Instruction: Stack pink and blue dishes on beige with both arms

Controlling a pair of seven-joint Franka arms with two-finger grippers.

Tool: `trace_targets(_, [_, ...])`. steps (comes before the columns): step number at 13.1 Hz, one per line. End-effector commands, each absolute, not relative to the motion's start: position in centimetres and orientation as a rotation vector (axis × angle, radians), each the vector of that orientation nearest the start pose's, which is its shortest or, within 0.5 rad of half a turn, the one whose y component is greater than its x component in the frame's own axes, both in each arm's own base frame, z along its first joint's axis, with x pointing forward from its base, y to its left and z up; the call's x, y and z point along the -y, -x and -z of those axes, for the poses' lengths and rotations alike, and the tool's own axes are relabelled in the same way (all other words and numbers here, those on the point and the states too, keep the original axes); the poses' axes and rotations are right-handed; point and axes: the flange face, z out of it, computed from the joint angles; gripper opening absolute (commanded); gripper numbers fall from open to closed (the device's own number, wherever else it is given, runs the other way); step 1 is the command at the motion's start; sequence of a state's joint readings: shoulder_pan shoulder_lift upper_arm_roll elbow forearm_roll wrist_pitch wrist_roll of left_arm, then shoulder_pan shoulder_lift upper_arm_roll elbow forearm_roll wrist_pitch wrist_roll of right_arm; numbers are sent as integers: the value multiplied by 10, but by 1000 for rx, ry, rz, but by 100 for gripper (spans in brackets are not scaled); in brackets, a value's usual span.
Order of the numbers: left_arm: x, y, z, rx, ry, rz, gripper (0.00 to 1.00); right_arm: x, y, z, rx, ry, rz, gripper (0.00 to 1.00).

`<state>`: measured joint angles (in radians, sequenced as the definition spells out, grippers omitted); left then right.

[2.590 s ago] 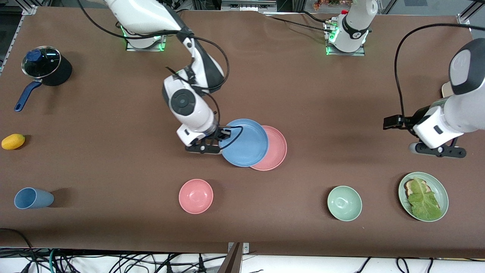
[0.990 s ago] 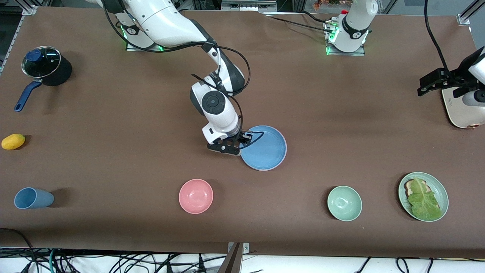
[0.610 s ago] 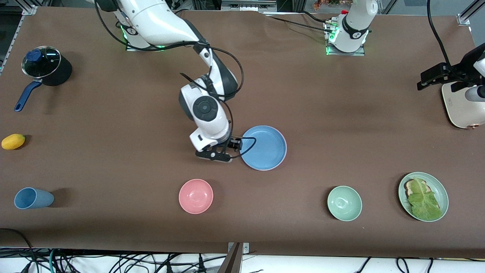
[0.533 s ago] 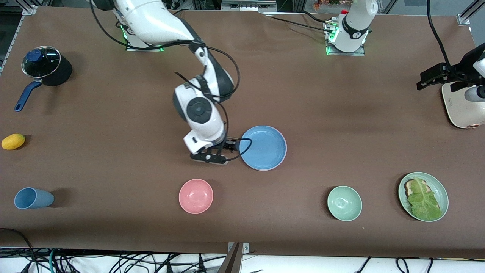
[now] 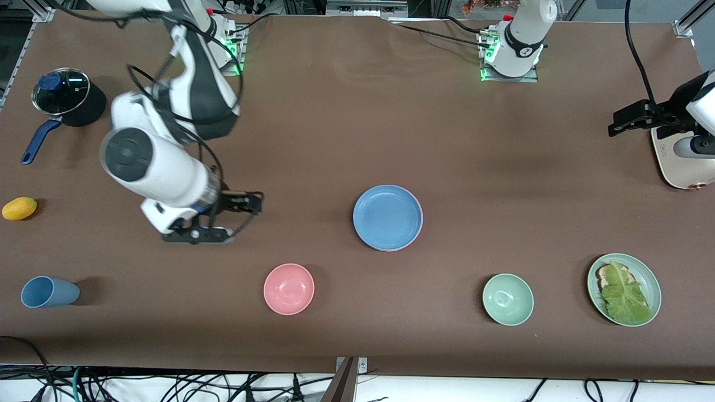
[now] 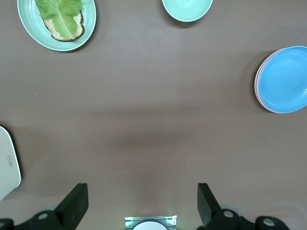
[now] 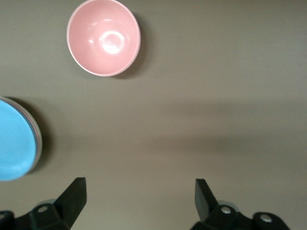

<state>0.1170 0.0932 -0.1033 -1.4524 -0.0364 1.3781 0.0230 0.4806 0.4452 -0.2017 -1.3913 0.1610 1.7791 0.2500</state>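
Note:
The blue plate (image 5: pixel 387 218) lies flat mid-table on the pink plate, of which only a thin rim (image 5: pixel 421 222) shows; in the left wrist view the blue plate (image 6: pixel 284 79) sits on that rim (image 6: pixel 257 86). The beige plate is hidden or out of view. My right gripper (image 5: pixel 198 235) hangs open and empty over bare table, well apart from the stack toward the right arm's end; its wrist view shows the open gripper (image 7: pixel 139 196) and the blue plate (image 7: pixel 14 143). My left gripper (image 5: pixel 690 148) waits open (image 6: pixel 142 201) at the left arm's end.
A pink bowl (image 5: pixel 289 288), green bowl (image 5: pixel 508 299) and green plate with toast and lettuce (image 5: pixel 642 273) line the edge nearest the front camera. A blue cup (image 5: pixel 47 292), yellow fruit (image 5: pixel 19 208) and lidded pot (image 5: pixel 67 97) sit at the right arm's end. A cream board (image 5: pixel 678 162) lies under the left gripper.
The right gripper set the blue plate onto the pink one, opened, let go and drew away toward the right arm's end. The left arm rose and shifted somewhat.

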Motion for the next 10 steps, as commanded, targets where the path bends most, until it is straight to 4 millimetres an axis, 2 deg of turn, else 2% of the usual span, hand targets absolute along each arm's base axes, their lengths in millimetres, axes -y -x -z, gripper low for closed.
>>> trace_targets(1, [-4,-560,-614,-29,3189,-270,100,-180,-598,-483,65,3060,-157,100])
trace_targets(2, [-8,-560,-612,-19,3188,-274,100,-154,-591,-495,29,3054,-181,100])
trace_targets(3, [-11,-562,-607,-11,3188,-289,100,-135,-580,-506,41,3042,-203,100])
trace_targets(5, [-12,-564,-604,-6,3188,-299,100,-105,-560,-525,45,3031,-198,100])
trace_targets(6, [-10,-564,-604,-11,3187,-299,100,-97,-554,-538,49,3058,-186,100])
trace_targets(8, [-8,-564,-604,-18,3187,-299,100,-99,-542,-558,104,3129,-145,100])
trace_targets(10, [-11,-564,-601,-11,3187,-308,100,-97,-541,-568,116,3145,-113,100])
